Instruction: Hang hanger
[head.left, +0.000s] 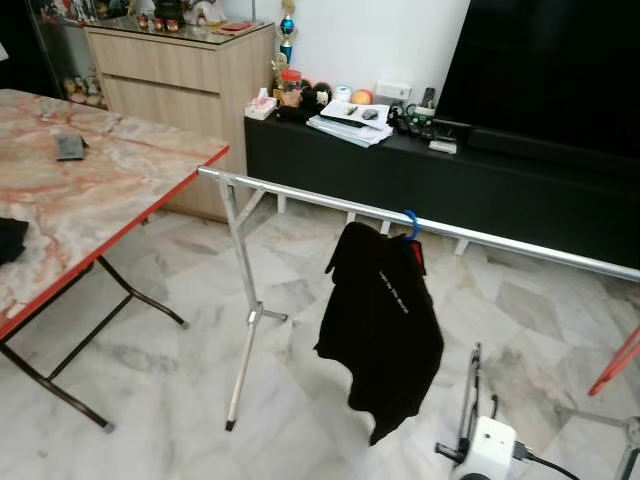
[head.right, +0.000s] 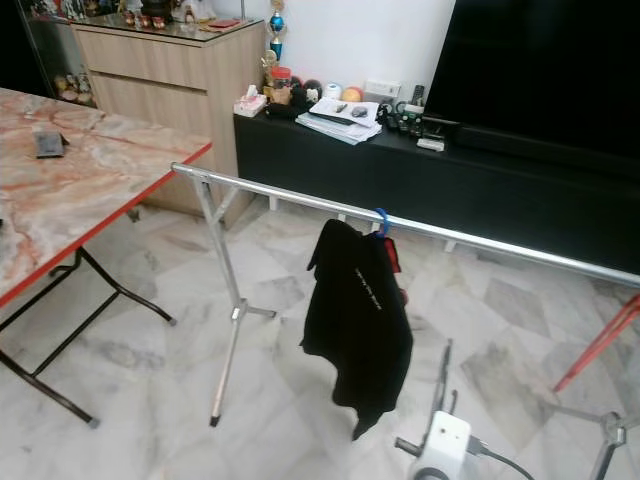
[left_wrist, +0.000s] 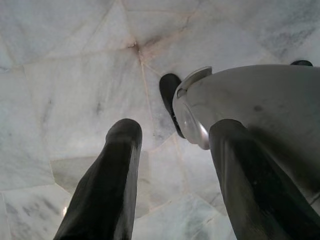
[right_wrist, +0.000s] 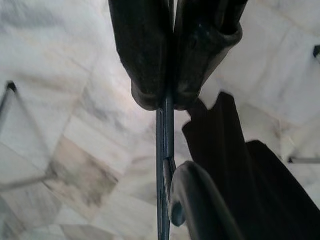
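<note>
A black shirt (head.left: 385, 330) hangs on a blue hanger whose hook (head.left: 410, 224) sits over the silver rail (head.left: 300, 194) of a clothes rack, near the rail's middle. The rack stands on a marble floor on thin metal legs (head.left: 243, 340). My left gripper (left_wrist: 177, 129) hangs open above the floor tiles, beside a silver part of my own body (left_wrist: 250, 105). My right gripper (right_wrist: 170, 102) is shut, its pads pressed together; a thin dark line (right_wrist: 165, 170) runs on beyond its tips, with black cloth (right_wrist: 235, 165) beside it.
A marble-topped folding table (head.left: 100, 200) with a red edge stands at the left. Behind the rack runs a long black TV console (head.left: 450, 180) with small items on top, and a wooden cabinet (head.left: 180, 70). The white housing of my right gripper is above the floor, front right.
</note>
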